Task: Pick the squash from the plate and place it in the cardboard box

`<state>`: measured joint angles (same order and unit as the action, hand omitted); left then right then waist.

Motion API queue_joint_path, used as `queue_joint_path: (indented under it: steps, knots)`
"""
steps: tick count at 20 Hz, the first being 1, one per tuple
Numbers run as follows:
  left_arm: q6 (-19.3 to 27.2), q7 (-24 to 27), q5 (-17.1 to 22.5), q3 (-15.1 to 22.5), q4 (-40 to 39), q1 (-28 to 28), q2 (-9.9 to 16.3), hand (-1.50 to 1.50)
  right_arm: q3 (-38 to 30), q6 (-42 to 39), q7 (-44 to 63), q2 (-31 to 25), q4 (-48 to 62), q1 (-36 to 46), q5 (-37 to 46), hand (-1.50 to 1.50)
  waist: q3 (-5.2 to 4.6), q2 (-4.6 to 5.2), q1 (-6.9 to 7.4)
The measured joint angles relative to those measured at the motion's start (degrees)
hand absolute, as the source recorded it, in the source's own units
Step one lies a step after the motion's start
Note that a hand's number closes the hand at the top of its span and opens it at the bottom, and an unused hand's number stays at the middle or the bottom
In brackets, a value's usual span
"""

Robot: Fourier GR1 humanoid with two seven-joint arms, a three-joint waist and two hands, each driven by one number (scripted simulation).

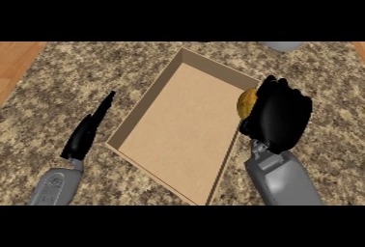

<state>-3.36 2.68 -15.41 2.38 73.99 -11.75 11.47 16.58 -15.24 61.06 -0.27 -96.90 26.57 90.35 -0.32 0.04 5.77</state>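
Squash (pixel 246 102) is off the counter and up in the right hand (pixel 279 116), only a yellow-orange sliver of it peeking out past the black fingers, which curl right round it and hide the rest. It hangs just at the right wall of the cardboard box (pixel 170 85), barely over the rim, so by my reading the carry is nearly done and the release is what remains: the hand looks placed to clear that wall before letting go, and a little more travel toward the middle of the box would keep the squash from catching the edge. The box lies open and slanted across the counter, its tan floor bare. Over on the other side, the left hand (pixel 89 130) rests near the box's left wall, fingers straight and pressed together, pointing up, holding nothing. No plate shows from the head view. Underneath it all is a speckled granite counter (pixel 71 67), a strip of wood (pixel 18 58) at the far left, and a pale grey object (pixel 281 46) cut off at the top edge, too little of it visible to name.
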Motion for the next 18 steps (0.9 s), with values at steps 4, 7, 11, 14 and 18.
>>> queue_joint_path:
  steps: [4, 7, 11, 14, 18]
  knots:
    - [0.4, -0.4, -0.4, 0.3, 0.3, -0.4, -0.3, 0.00, 0.7, 0.2, 4.2, -0.2, 2.3, 1.4, -11.1, -1.50, 0.23, 0.28, 0.10]
    - [0.3, -0.2, -0.2, -0.1, -0.1, -0.4, -0.2, 0.00, 3.7, 1.9, 6.9, -0.3, 5.0, 3.7, -18.7, -1.50, 0.27, 0.39, -0.20]
    - [0.8, -0.4, -0.4, -0.3, -0.4, -0.6, -0.5, 0.00, 7.1, 7.4, 8.2, -0.4, 7.9, 9.0, -22.1, -1.50, 0.29, 0.42, -0.81]
    - [0.7, -0.4, -0.2, -0.5, -0.7, -1.1, -0.4, 0.00, 7.5, 13.8, 6.9, -0.4, 7.9, 11.5, -22.1, -1.50, 0.32, 0.50, -1.01]
    - [0.5, -0.3, 0.0, -0.8, -0.1, -0.6, -0.1, 0.00, 6.7, 21.9, 6.1, -0.3, 7.2, 13.1, -22.3, -1.50, 0.36, 0.41, -1.22]
